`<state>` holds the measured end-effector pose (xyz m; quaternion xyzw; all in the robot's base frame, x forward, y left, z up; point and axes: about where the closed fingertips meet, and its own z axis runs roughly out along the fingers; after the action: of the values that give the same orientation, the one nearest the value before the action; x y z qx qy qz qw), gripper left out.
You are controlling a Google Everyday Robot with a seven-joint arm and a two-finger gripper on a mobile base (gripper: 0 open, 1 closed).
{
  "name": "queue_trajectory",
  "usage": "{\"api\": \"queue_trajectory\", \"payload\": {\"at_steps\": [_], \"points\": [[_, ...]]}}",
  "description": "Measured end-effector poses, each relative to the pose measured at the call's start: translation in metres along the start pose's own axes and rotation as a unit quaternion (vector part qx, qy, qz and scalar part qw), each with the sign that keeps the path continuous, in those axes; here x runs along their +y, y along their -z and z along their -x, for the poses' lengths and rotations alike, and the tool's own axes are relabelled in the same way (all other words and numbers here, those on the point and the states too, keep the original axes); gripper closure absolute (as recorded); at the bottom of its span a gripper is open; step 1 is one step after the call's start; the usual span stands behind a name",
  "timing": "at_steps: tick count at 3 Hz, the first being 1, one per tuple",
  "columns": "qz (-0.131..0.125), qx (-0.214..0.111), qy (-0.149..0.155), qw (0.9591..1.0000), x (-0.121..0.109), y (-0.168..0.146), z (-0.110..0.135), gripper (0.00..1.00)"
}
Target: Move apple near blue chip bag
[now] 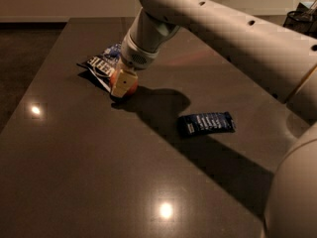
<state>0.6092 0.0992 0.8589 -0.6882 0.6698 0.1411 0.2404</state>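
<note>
Beside crinkled blue chip bag (101,63), claw (124,83) releases round red apple (131,85), down at glossy dark table (99,172)

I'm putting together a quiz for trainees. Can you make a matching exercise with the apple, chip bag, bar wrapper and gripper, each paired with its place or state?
1 apple
2 chip bag
3 bar wrapper
4 gripper

a flat, alone, right of centre
b opening around the apple
c crinkled, far left
d red, right beside the bag

Pairs: 1-d, 2-c, 3-a, 4-b
</note>
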Motion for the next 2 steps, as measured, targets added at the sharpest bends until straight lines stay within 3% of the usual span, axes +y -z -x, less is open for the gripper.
{"api": "queue_trajectory", "payload": {"at_steps": [1, 2], "points": [[0.003, -0.001, 0.0, 1.0, 0.0005, -0.0014, -0.0001, 0.09], [0.004, -0.001, 0.0, 1.0, 0.0011, -0.0027, 0.0002, 0.0]]}}
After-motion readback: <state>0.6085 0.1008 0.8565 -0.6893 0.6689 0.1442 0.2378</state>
